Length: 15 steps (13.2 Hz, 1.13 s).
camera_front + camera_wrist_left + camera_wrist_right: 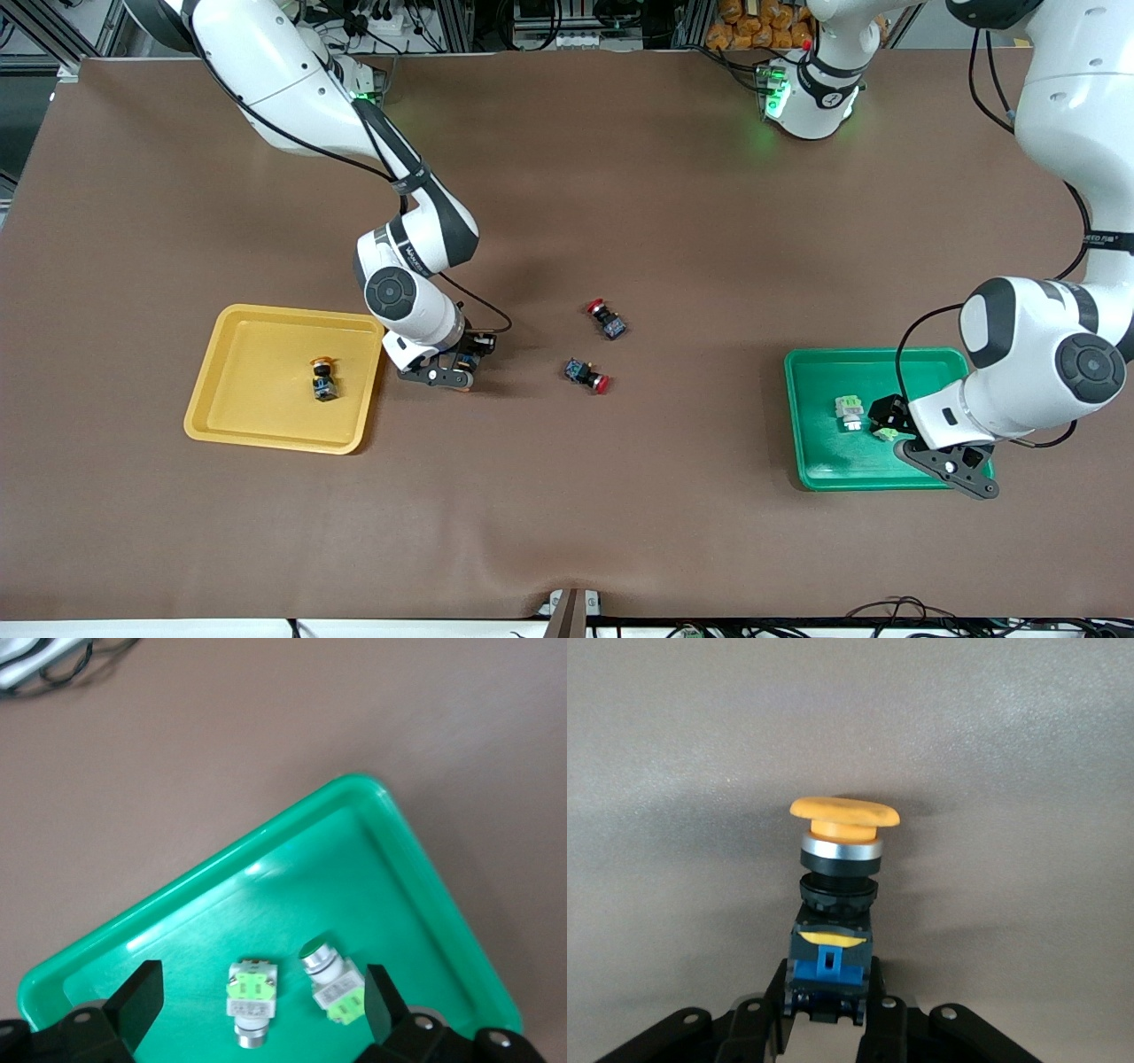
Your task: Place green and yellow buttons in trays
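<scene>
A: Trays? Each at own end of table; yellow tray [215,392] twd right arm's end w/ one button [324,378] in it.

B: Green tray [806,425] holds two buttons [251,999] side by side; two red-capped switches [607,319] lie btwn trays.

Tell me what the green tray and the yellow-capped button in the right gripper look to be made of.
Green tray: likely moulded plastic, glossy; its rounded rim and floor carry bright highlights. Yellow-capped button, clamped in the right gripper: the cap looks like matte orange-yellow plastic, the ring under it is shiny and silvery, perhaps metal or plated plastic, and the black and blue body looks like hard plastic.
</scene>
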{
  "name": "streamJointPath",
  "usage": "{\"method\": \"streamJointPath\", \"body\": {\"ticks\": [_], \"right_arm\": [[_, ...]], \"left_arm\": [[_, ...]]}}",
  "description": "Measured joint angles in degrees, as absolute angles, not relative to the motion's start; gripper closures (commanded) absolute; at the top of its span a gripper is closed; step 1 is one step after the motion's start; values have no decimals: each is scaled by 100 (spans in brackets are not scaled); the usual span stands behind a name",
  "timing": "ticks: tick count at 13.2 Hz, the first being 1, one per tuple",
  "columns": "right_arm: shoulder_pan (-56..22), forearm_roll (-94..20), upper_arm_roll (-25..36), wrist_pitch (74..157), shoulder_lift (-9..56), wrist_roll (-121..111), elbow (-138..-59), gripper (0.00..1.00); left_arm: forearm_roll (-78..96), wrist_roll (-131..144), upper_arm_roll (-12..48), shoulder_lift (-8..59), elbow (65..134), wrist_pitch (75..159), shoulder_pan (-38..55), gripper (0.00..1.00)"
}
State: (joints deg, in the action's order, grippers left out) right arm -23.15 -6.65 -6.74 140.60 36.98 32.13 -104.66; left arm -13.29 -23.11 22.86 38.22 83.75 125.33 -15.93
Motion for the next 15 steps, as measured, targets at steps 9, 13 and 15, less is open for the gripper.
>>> {"method": "streamJointPath", "body": {"ticks": [9, 13, 15], "right_arm": [[-2285, -613, -572, 13017, 2988, 3060, -10364, 100], [-1716, -582, -511, 12431, 2824, 2025, -10338, 100], [-1292, -578, -498, 12117, 2665, 1321, -10334, 100]], "left_arm": [[-229, -167, 1371, 2293, 8185, 10369, -152, 0], [447, -61, -105, 1509, 8175, 9645, 450, 0], [447, 48, -201, 1294, 8175, 9371, 391, 0]]}}
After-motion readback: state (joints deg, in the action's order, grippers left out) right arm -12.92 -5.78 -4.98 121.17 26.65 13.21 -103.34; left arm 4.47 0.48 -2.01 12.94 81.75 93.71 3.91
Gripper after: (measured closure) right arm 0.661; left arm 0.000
